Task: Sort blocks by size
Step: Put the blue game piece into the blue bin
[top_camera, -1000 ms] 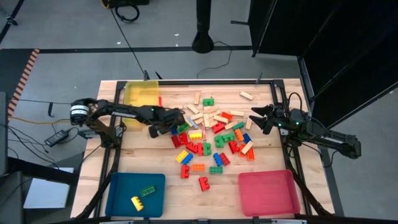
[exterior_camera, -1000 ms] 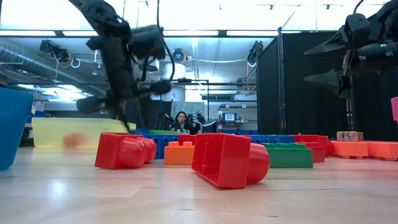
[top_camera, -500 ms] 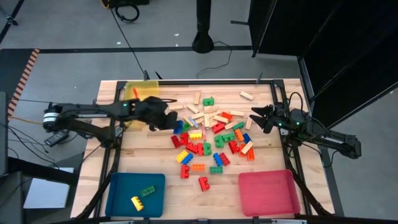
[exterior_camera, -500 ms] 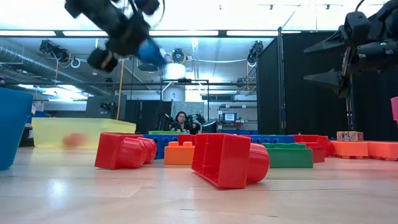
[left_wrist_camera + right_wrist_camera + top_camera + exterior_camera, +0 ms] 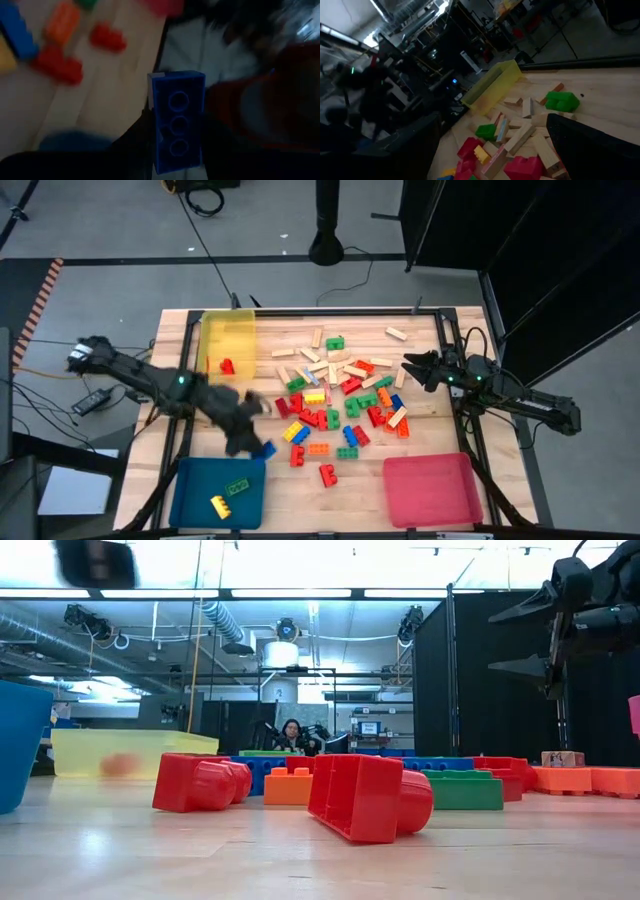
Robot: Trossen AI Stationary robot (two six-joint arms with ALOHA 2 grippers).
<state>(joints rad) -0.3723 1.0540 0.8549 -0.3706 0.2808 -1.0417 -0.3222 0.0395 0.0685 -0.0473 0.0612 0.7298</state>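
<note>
I had the left gripper [image 5: 255, 448] clamped on a blue block [image 5: 176, 120], short side between the fingers, hanging just over the blue tray's [image 5: 190, 480] far rim. That tray held 2 blocks, a green one [image 5: 238, 487] & a yellow one [image 5: 220, 505]. Rest of the blocks [image 5: 340, 395] lay in a loose pile mid-table, beyond the blue tray twd the right; one red block [image 5: 227, 366] sat in the yellow tray [image 5: 228, 330]. Pink tray [image 5: 428, 488] stood well right of the blue tray. My right gripper [image 5: 408, 370] waited past the pile, jaws spread wide, holding nothing.
</note>
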